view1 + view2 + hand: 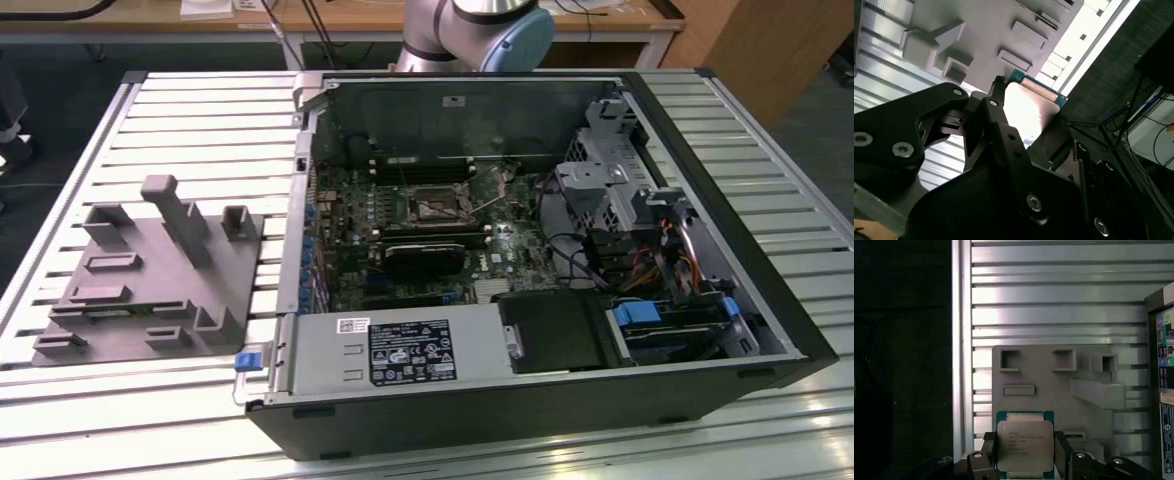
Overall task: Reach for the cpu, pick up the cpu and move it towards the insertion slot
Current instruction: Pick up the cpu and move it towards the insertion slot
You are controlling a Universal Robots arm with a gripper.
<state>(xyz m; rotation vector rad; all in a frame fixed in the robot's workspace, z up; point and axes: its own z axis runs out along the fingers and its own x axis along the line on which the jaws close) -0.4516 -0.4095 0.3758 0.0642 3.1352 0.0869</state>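
The cpu (pixel 1025 442) sits clamped in the hand (pixel 1025 450), grey fixture plate (pixel 1049 400) behind.

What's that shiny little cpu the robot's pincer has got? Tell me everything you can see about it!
The cpu is a small, flat, square chip. Its top is a silvery metal plate with faint print, sitting on a blue-green board that shows as a thin rim. In the second wrist view the metal gleams brightly. The pincer grips it, with black fingers pressing two opposite edges. Behind it lie the grey fixture plate and the slatted table.
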